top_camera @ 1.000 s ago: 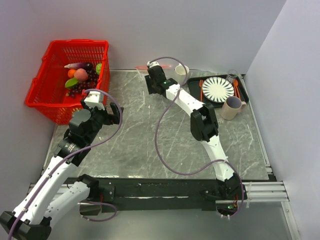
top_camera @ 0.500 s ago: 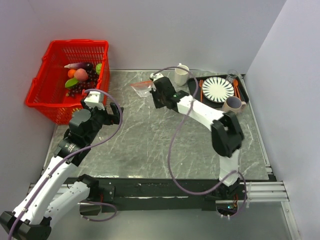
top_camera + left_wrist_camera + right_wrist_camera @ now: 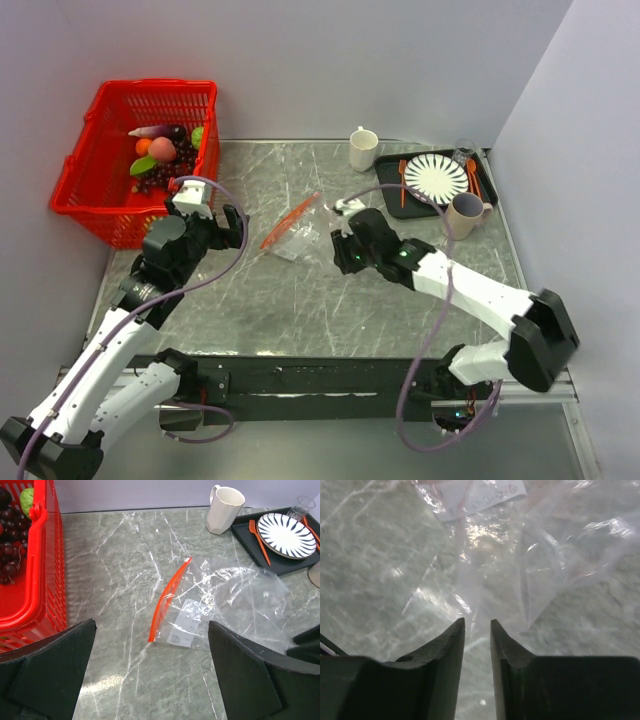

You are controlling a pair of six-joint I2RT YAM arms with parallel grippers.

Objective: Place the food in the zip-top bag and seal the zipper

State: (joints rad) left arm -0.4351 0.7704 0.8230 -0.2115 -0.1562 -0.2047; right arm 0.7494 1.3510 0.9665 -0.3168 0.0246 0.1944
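The clear bag (image 3: 225, 597) lies crumpled near the middle of the worktop (image 3: 280, 300). Its red-orange zipper (image 3: 167, 600) curves along the edge that faces the basket, and a white label shows through the film beside it. The right gripper (image 3: 477, 625) is low at the bag's opposite side. Its jaws are pinched almost together, and the film lies beyond the narrow slit between them. That arm stretches leftward from a bent elbow at the near right.

The left gripper (image 3: 150, 675) hangs above the worktop by the near corner of the red basket (image 3: 100, 222), jaws spread wide with nothing between them. The basket holds dark grapes (image 3: 7, 520), a peach (image 3: 162, 149) and a green piece (image 3: 27, 500). At the far right, 1 black tray (image 3: 280, 565) carries a striped plate (image 3: 287, 527) and an orange fork (image 3: 260, 542).
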